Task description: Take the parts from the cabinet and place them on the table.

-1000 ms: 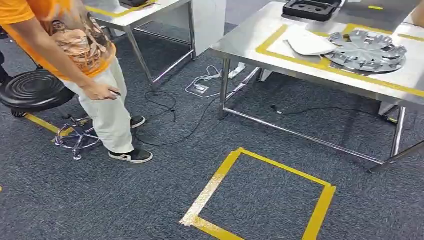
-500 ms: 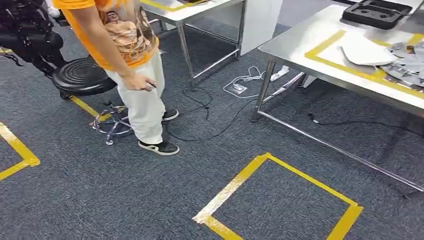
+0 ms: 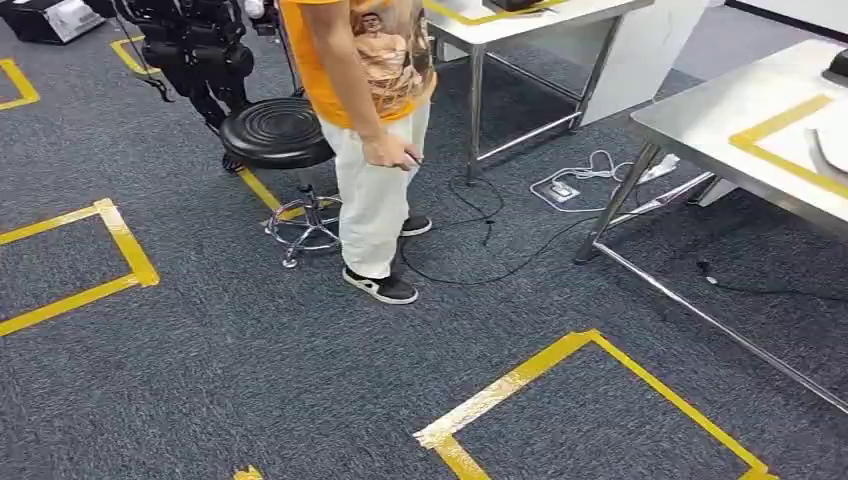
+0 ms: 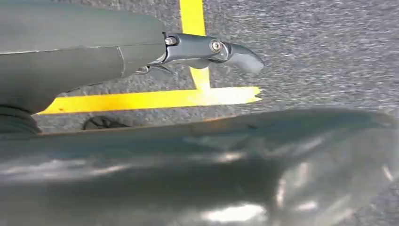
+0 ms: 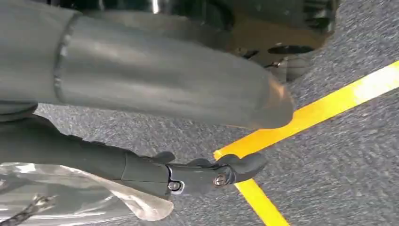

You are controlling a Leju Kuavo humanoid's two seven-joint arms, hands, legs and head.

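Note:
A steel table (image 3: 720, 115) with yellow tape lines stands at the right edge of the head view. The rim of a white part (image 3: 836, 150) lies on it at the picture's border. In the left wrist view my left hand (image 4: 117, 52) hangs over the carpet, its thumb and a dark finger (image 4: 221, 49) stretched out and holding nothing. My right hand (image 5: 141, 84) hangs the same way in the right wrist view, with one finger (image 5: 207, 174) straight and apart from the thumb. A clear crinkled sheet (image 5: 70, 197) lies beside that finger; I cannot tell what it is.
A person (image 3: 375, 120) in an orange shirt stands mid-floor beside a black stool (image 3: 278, 132). Cables (image 3: 500, 255) trail across the carpet toward a second table (image 3: 520, 25). Yellow tape squares mark the floor near me (image 3: 600, 400) and at the left (image 3: 120, 240). Dark equipment (image 3: 195, 45) stands far left.
The camera has swung left, so the whole scene has slid right. The silver wheel cover on the table has passed out at the right edge, and a second taped square has come in at the left.

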